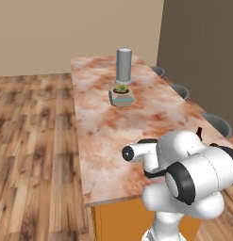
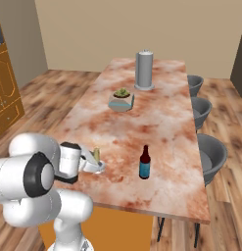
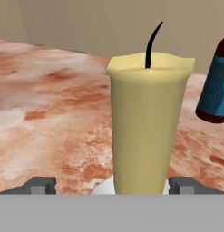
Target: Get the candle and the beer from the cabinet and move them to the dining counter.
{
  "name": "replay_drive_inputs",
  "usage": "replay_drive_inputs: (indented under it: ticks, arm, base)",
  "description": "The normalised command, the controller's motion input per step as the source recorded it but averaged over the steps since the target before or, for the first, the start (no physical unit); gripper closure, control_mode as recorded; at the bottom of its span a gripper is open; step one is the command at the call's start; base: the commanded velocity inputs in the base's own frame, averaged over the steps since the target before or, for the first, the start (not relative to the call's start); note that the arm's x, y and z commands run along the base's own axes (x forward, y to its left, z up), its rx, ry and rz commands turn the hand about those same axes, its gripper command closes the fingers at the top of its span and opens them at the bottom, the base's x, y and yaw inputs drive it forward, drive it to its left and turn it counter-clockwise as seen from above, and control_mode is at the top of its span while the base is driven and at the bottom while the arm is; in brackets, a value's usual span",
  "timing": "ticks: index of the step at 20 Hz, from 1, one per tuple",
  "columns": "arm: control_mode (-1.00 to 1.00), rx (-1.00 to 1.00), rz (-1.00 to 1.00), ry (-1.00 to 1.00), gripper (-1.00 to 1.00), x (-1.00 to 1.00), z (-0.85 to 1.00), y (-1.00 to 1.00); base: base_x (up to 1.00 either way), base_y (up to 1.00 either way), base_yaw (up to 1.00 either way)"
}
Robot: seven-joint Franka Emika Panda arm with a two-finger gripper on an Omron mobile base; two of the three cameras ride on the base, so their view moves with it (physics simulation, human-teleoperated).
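Hand view: candle standing on dining counter, gripper wide, holding nothing.
I judge it light, waxy, stiff; grip mid-body, beer right.

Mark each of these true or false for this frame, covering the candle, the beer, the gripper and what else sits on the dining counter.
1. The candle stands upright on the dining counter. True.
2. The beer lies on its side. False: it stands upright, to the right of the candle in the right base view.
3. The gripper is clamped on the candle. False: its fingers stand apart from the candle on both sides.
4. A grey cylinder stands beyond a small potted plant. True.
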Motion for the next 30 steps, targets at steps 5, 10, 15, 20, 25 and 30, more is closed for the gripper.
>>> replay_drive_inputs:
  ticks: [5, 10, 15, 20, 25, 30]
  arm:
    - [-1.00, 0.00, -0.06, -0.21, -1.00, -0.33, -0.44, 0.22]
    - [-1.00, 0.00, -0.08, -0.20, -1.00, -0.22, -0.25, 0.14]
    - [-1.00, 0.00, -0.11, -0.08, -1.00, -0.11, -0.04, 0.05]
    - [-1.00, 0.00, -0.07, -0.07, -1.00, -0.27, -0.09, -0.03]
    - [-1.00, 0.00, -0.05, -0.15, -1.00, -0.23, -0.03, -0.01]
    - [-1.00, 0.00, -0.03, -0.17, -1.00, -0.24, 0.02, 0.07]
  base:
    - [0.00, 0.00, 0.00]
    - [0.00, 0.00, 0.00]
    - [0.00, 0.00, 0.00]
    - [0.00, 0.00, 0.00]
    - [0.00, 0.00, 0.00]
    - [0.00, 0.00, 0.00]
